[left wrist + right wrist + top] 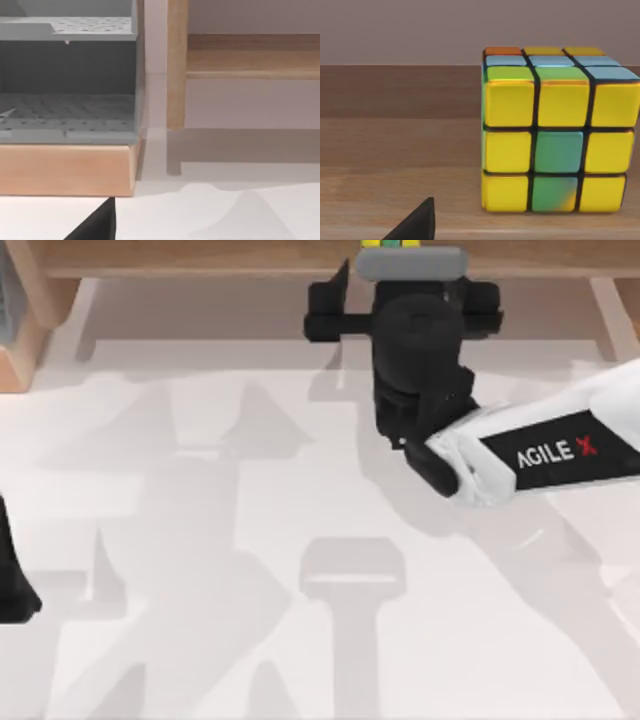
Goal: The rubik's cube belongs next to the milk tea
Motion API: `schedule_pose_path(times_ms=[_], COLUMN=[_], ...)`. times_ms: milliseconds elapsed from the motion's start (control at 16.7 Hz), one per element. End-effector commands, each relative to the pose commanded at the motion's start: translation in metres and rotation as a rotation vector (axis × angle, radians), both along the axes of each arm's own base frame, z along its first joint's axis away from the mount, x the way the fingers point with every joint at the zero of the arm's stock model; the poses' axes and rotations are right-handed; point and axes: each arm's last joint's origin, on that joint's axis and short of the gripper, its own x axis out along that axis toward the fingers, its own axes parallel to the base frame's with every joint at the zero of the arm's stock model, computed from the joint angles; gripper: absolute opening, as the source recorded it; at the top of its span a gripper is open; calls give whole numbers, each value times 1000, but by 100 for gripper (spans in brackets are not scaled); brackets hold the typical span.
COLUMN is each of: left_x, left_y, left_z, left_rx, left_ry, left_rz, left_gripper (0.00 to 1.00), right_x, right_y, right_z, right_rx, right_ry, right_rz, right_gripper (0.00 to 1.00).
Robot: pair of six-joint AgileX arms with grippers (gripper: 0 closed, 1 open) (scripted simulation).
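Starting at the table's left edge, the left arm (12, 580) sits parked as a dark shape low on the white table (200, 540). Its wrist camera looks at a grey perforated rack (67, 75) on a wooden base (65, 170), beside a wooden post (176, 65). Moving right, the right gripper (400, 310) reaches to the table's far edge, its white arm (540, 455) stretching in from the right side. How far apart its fingers are I cannot tell. Just beyond it sits the rubik's cube (390, 243) (only a sliver of yellow and green from above). Up close, the cube (555, 132) stands square on a wooden shelf (395, 150), nothing touching it.
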Motion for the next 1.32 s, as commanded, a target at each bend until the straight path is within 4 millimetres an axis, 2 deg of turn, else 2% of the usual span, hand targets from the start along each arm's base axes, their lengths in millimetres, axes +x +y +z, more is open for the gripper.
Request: schedule_pose_path(times_ms=[360,600,840,1140,1320], left_x=[0,0,0,0,0], left_y=[0,0,0,0,0], left_z=[0,0,0,0,0], left_rx=[0,0,0,0,0], left_ry=[0,0,0,0,0], left_rz=[0,0,0,0,0], left_gripper=[100,100,100,100,100], right_x=[7,36,57,60,60], right_y=[-2,-5,-1,-1,-1], right_z=[3,10,4,0,0], right_rx=[0,3,1,0,0], right_ry=[2,-3,-4,0,0], right_rz=[1,-1,1,0,0], right_gripper=[100,100,100,100,77])
